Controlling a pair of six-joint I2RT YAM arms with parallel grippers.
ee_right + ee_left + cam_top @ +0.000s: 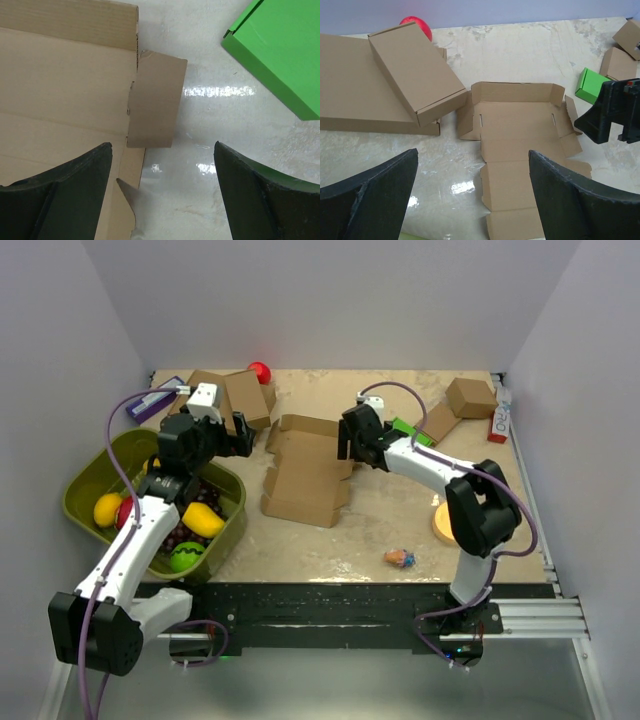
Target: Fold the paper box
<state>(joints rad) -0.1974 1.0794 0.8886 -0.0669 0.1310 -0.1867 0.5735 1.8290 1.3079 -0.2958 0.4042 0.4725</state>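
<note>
The paper box (305,472) lies unfolded and flat in the middle of the table, its far wall and side flaps slightly raised. In the left wrist view it (520,145) lies ahead, partly under the right finger. In the right wrist view its right edge (65,100) and a side flap (155,102) show. My left gripper (244,436) is open and empty at the box's left side (472,152). My right gripper (347,445) is open and empty over the box's right edge (162,145). It also shows in the left wrist view (610,112).
An olive bin (88,472) of toy fruit stands at the left. Stacked brown boxes (238,395) and a red ball (259,371) are at the back left. A green box (410,430), a small brown box (470,397), an orange disc (443,521) and a small toy (400,558) are on the right.
</note>
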